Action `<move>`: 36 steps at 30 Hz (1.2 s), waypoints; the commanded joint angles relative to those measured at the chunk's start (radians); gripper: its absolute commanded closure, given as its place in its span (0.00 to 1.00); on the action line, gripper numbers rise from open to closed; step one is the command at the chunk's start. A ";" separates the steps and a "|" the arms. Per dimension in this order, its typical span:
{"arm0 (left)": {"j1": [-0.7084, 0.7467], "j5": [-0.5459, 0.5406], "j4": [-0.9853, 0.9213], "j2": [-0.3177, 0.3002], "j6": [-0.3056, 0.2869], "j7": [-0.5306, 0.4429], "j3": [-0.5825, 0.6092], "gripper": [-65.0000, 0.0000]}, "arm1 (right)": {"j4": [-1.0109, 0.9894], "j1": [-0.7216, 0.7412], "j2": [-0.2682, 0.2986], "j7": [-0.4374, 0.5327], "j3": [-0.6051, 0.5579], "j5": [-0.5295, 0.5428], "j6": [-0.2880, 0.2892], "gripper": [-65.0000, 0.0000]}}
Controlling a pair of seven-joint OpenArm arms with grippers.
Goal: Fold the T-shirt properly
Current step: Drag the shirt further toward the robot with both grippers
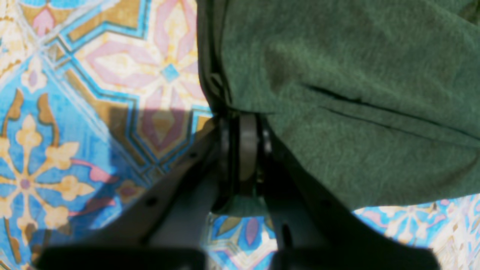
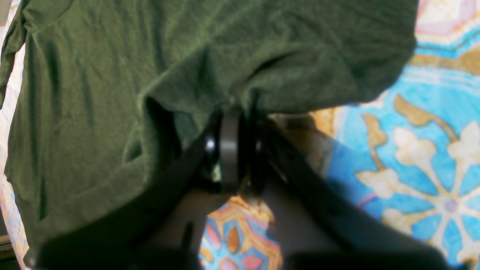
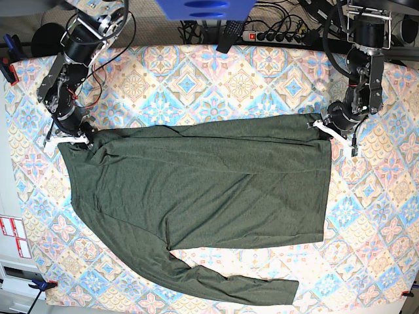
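The dark olive-green long-sleeved T-shirt lies spread across the patterned table, one sleeve trailing toward the front edge. My left gripper is shut on the shirt's far right corner; in the left wrist view its jaws pinch the cloth's edge. My right gripper is shut on the shirt's far left corner; in the right wrist view its jaws clamp a bunched fold of the fabric. Both held corners look slightly lifted.
The table is covered by a blue, pink and yellow tile-patterned cloth. A blue stand with a black part is at the middle of the back edge. Clamps sit at the front left corner and far left.
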 commanded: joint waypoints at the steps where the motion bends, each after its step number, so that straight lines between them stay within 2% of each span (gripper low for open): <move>1: -0.001 -0.005 0.009 -0.032 -0.001 0.015 0.003 1.00 | 0.020 0.006 0.007 -0.012 0.001 -0.008 0.002 0.96; 9: 0.062 -0.004 0.064 -0.075 -0.006 0.015 0.002 1.00 | 0.202 -0.103 0.007 -0.014 0.001 -0.006 0.003 0.97; 12: 0.091 -0.001 0.117 -0.112 -0.030 0.017 0.006 1.00 | 0.251 -0.152 0.007 -0.015 0.001 -0.006 0.003 0.97; 19: 0.155 -0.004 0.135 -0.172 -0.036 0.017 0.002 1.00 | 0.340 -0.235 0.007 -0.015 0.001 -0.004 0.003 0.97; 27: 0.234 -0.004 0.144 -0.218 -0.036 0.015 0.000 1.00 | 0.369 -0.365 0.007 -0.015 0.001 0.187 0.005 0.97; 36: 0.392 -0.002 0.284 -0.255 -0.036 0.015 -0.018 1.00 | 0.371 -0.485 0.007 -0.014 0.003 0.275 0.005 0.97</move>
